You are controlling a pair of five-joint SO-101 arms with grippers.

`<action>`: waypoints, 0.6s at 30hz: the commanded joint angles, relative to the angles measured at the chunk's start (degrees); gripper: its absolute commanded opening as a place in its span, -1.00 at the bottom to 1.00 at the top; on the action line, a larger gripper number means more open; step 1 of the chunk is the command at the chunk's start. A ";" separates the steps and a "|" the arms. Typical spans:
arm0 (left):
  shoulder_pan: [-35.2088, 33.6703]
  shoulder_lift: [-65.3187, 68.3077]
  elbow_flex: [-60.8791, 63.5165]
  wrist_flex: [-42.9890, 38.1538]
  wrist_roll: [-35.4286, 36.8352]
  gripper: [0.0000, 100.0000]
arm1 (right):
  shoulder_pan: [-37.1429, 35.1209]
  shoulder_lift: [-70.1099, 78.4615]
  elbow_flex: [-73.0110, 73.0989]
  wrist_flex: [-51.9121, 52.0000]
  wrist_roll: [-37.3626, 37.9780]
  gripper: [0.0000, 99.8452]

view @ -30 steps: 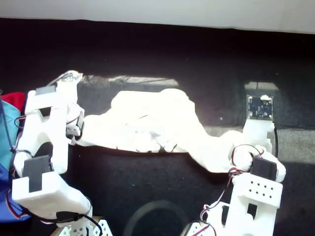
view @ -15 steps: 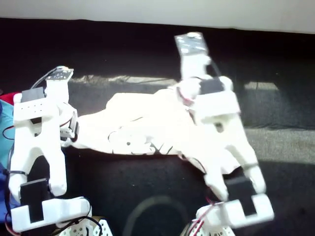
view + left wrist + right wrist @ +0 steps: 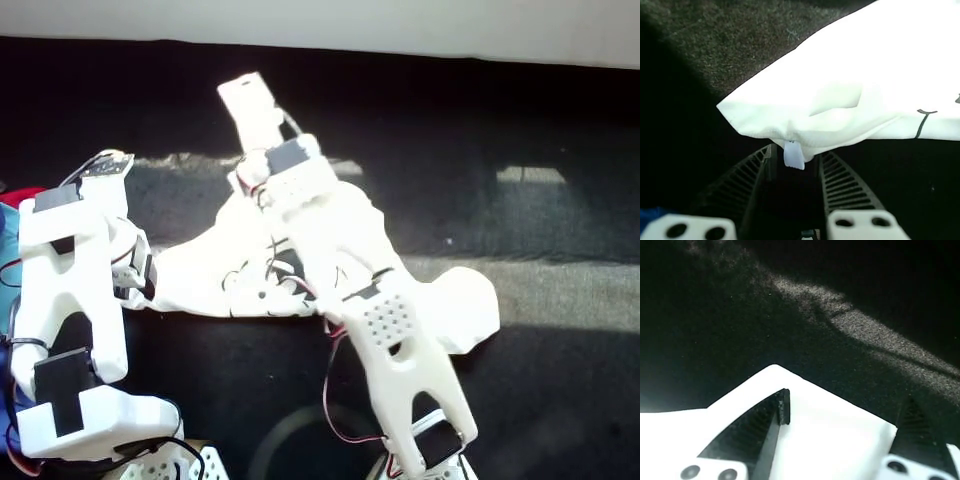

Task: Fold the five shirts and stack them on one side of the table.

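A white shirt (image 3: 200, 262) lies crumpled across the middle of the dark table (image 3: 520, 120). My left gripper (image 3: 148, 280) is at its left edge. In the left wrist view it (image 3: 795, 150) is part open at a folded corner of the shirt (image 3: 865, 75), and a small label (image 3: 794, 156) hangs between the jaws. My right arm stretches from the front edge over the shirt to its back edge, just left of the middle. There my right gripper (image 3: 243, 185) stands open, and in its wrist view the gripper (image 3: 847, 412) spreads wide above a corner of the shirt (image 3: 830, 440).
A red garment (image 3: 25, 205) and a blue one (image 3: 6, 260) are piled at the table's left edge behind the left arm. Bare dark table spreads to the right and at the back, crossed by a sunlit strip (image 3: 560, 275).
My right arm has swung from the shirt's right end across it to its back edge, just left of the middle. The left arm has shifted a little to the left, its gripper now part open at the shirt's edge.
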 commanded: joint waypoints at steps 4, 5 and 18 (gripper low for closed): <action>-0.57 -0.66 -0.13 -0.35 0.53 -0.73 | -0.13 11.47 -12.79 2.42 -0.44 -0.34; -0.57 -0.66 -0.13 -0.35 0.53 -0.73 | -0.13 12.18 -13.32 3.65 -0.44 -0.38; -0.31 -0.22 -0.40 -0.70 0.53 -0.73 | 5.58 12.26 -38.20 22.02 -0.35 -0.99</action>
